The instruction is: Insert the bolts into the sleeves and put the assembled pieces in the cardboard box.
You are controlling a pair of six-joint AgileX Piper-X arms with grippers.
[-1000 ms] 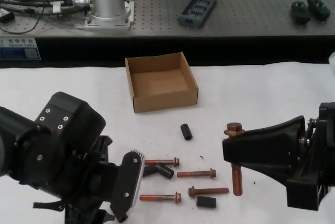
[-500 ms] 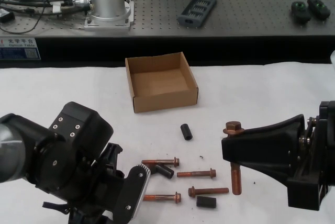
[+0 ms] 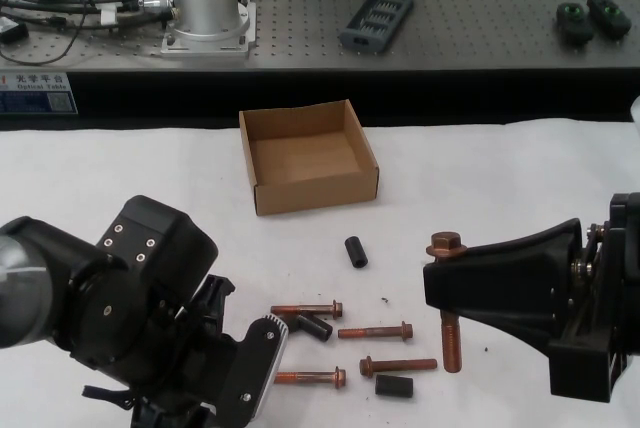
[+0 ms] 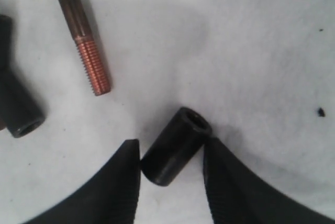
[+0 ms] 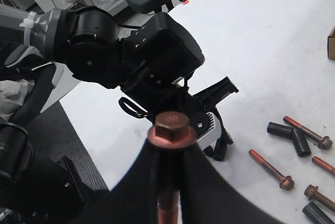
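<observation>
Low at the lower left of the high view: left arm, bulky matte-black joints studded with small silver screws, wrist bent down over the white sheet (image 3: 500, 178). Left gripper (image 4: 171, 148) parted just wide enough to straddle a short black sleeve (image 4: 178, 139), one ribbed black finger (image 4: 112, 187) on each side, very near its flanks. Sleeve lying on the sheet, not lifted. Smooth, dull, tubular, open bore at the end turned away from the wrist. Close by in the left wrist view: coppery threaded tip of a bolt (image 4: 90, 67) and a second black sleeve (image 4: 20, 111).

At the lower right of the high view: right arm, wedge-shaped black shell levelled toward the middle of the frame. Right gripper (image 3: 440, 293) clamped on a copper-coloured bolt (image 3: 449, 308), held upright, flanged hex head on top, threaded end pointing down at the sheet. Seen head-on in the right wrist view, gripped between two tapering black fingers (image 5: 141, 187).

Scattered flat across the lower centre of the high view: four loose bolts (image 3: 307, 308) (image 3: 375, 330) (image 3: 398, 364) (image 3: 310, 377), rusty copper, hex-headed. Among them a dark sleeve (image 3: 318, 326) and a stubby sleeve (image 3: 395, 385). Set apart above them, toward the box, a lone sleeve (image 3: 356, 252).

Upper centre of the sheet: cardboard box (image 3: 308, 156), plain brown, open-topped, low walls.

Beyond the sheet: grey optical table (image 3: 480, 8) dotted with a grid of holes. On its front edge at the far left, a blue-and-white label (image 3: 37, 91), print too small to make out.
</observation>
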